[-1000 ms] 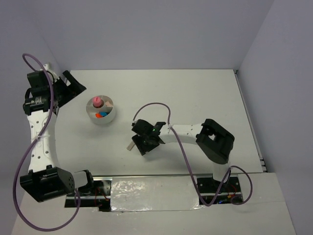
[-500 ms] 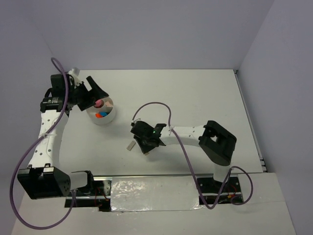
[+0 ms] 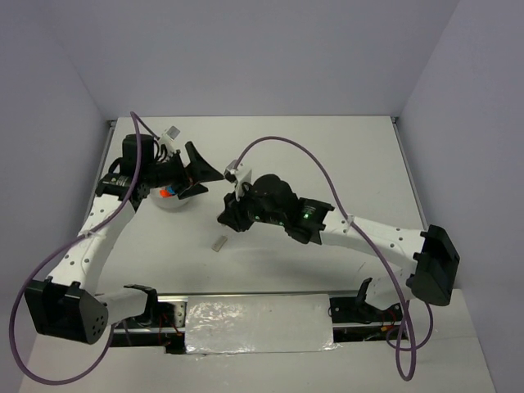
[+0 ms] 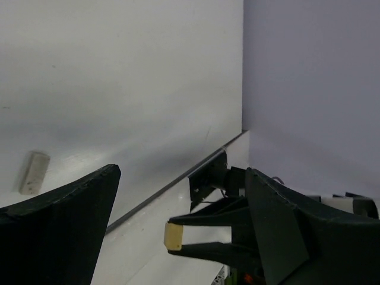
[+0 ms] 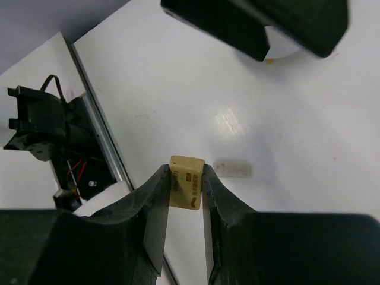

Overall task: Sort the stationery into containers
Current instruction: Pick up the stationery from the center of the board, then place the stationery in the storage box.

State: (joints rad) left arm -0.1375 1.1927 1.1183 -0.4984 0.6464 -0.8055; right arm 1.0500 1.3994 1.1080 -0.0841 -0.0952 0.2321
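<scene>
My right gripper [image 5: 186, 170] is shut on a tan block [image 5: 187, 184] with printed lettering and holds it above the table. In the top view the right gripper [image 3: 227, 217] hangs just right of the white bowl [image 3: 168, 203], which holds orange and blue pieces [image 3: 168, 193]. A grey block [image 3: 218, 242] lies flat on the table below it, seen also in the right wrist view as the grey block [image 5: 232, 169]. My left gripper [image 3: 203, 180] stands open above the bowl's right side. In the left wrist view the left gripper [image 4: 182, 171] frames the tan block [image 4: 173, 236].
The table's near edge with a metal rail [image 5: 98, 133] and wiring lies close below the right gripper. The left gripper's black fingers [image 5: 237, 27] and part of the bowl [image 5: 284, 48] fill the top of the right wrist view. Grey walls enclose the table.
The right gripper closed on the tan block and rose off the table toward the bowl, leaving the grey block behind. The left arm swung right, from the far left to over the bowl.
</scene>
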